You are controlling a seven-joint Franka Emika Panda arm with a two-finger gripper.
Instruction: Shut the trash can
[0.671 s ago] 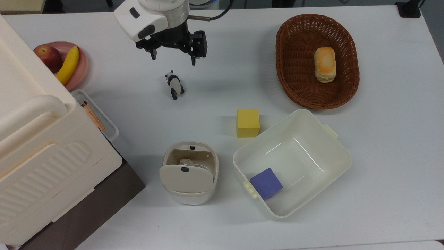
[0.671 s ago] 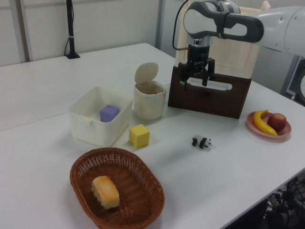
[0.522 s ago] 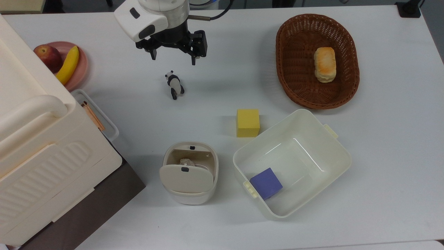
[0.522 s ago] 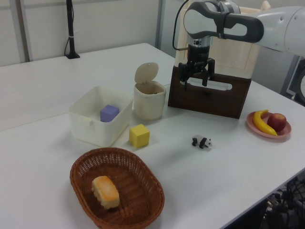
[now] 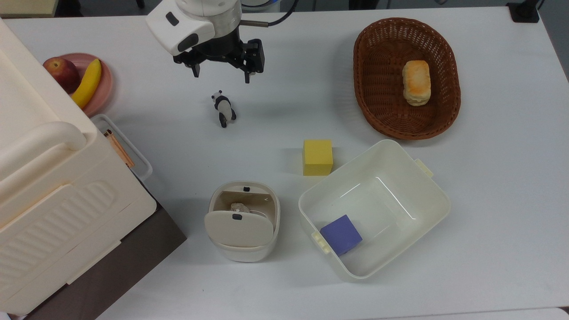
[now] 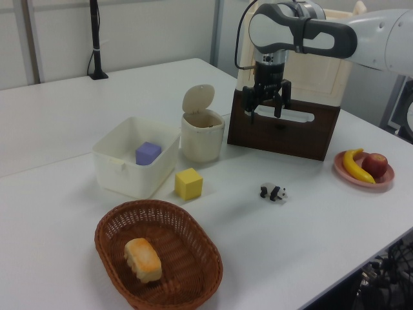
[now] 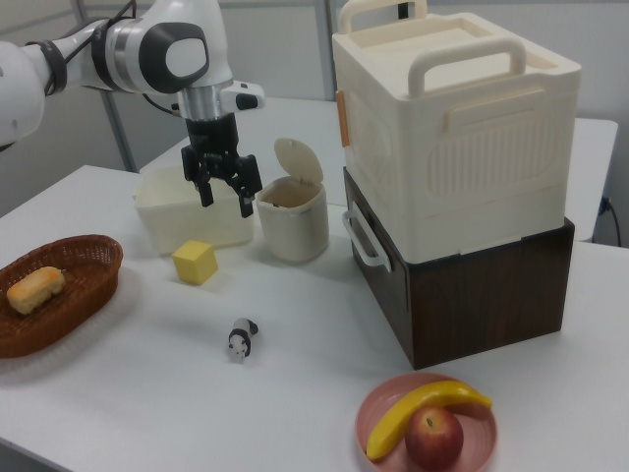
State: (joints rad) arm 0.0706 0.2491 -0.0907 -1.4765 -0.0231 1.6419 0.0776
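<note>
While lid-up beside the white tub, the trash can — parted empty fingers above a toy panda.

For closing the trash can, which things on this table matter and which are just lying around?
Part of the job:
trash can, lid standing open
hand, open, holding nothing

Just lying about:
white tub with purple cube
yellow cube
toy panda
basket with bread
plate with apple and banana
cabinet

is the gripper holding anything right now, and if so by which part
Nothing is held. The gripper hangs open and empty above the table, near the panda figure, well away from the trash can, whose lid stands open.
</note>
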